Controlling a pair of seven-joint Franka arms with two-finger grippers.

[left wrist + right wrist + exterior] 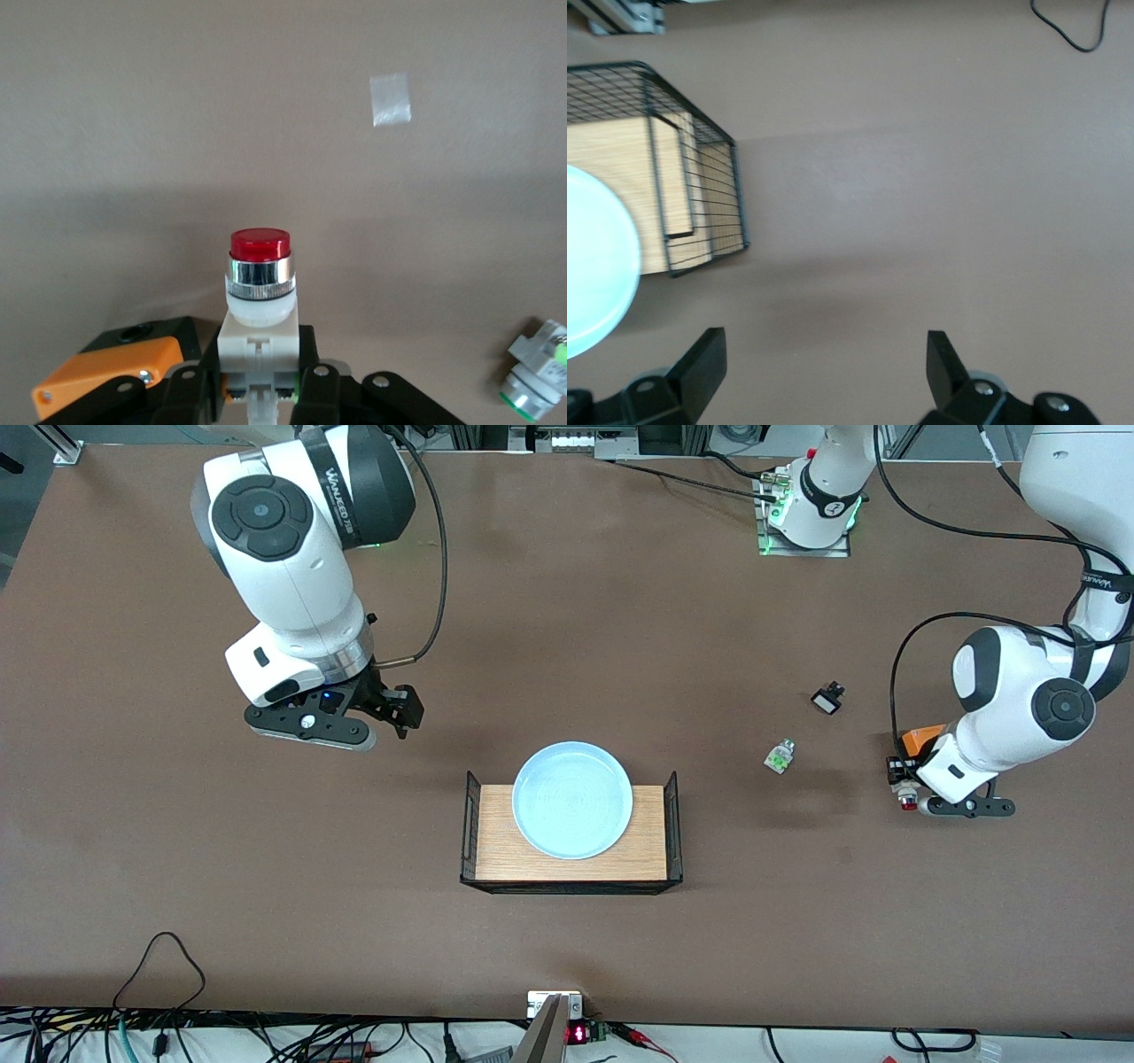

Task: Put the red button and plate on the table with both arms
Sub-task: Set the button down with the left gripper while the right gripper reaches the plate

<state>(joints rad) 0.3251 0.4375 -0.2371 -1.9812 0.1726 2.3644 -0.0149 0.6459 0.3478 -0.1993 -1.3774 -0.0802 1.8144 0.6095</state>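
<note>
My left gripper (900,778) is shut on the white body of the red button (907,801), at the left arm's end of the table (266,886). In the left wrist view the red button (260,276) juts out past the left gripper (260,376), red cap and chrome ring foremost. The pale blue plate (572,799) rests on a light-wood rack (496,861) mid-table. My right gripper (392,710) hangs open and empty over bare table toward the right arm's end. The right wrist view shows the right gripper (824,359) open, with the plate (592,266) at the frame's edge.
An orange box (921,737) sits right beside the left gripper, also in the left wrist view (106,376). A white-green piece (780,755) and a small black part (828,698) lie between the rack and the left arm. The rack has black wire sides (709,204).
</note>
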